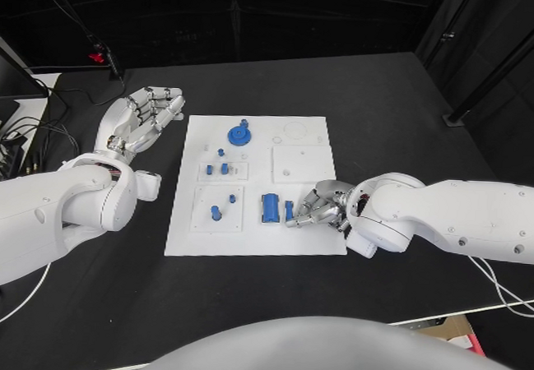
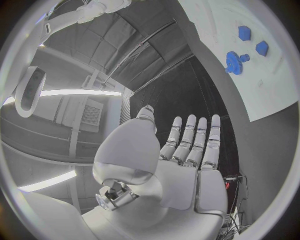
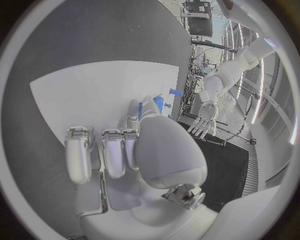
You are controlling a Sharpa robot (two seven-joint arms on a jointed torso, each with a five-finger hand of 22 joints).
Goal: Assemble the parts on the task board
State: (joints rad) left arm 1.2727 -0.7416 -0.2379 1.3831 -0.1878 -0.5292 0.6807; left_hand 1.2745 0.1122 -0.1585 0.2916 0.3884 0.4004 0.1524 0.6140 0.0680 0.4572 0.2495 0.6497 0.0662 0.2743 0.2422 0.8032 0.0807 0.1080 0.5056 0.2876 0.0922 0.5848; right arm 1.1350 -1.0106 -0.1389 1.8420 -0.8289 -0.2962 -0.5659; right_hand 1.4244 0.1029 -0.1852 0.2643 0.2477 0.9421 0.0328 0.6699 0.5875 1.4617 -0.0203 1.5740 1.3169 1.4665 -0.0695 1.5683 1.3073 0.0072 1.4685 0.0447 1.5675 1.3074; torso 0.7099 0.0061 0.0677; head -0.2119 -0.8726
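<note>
A: Which hand's closer to the blue part point(image 1: 270, 206)?

B: Your right hand point(image 1: 319, 205). It's just beside it near the task board point(image 1: 300, 240)'s front edge, fingers curled narrow, can't tell if pinching. Left hand point(image 1: 147, 111) hangs spread wide off the far-left corner.

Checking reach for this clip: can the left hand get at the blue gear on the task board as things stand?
Probably yes. The left hand hovers open beside the task board, with bare board between it and the blue gear; the right hand is at the opposite end.
</note>
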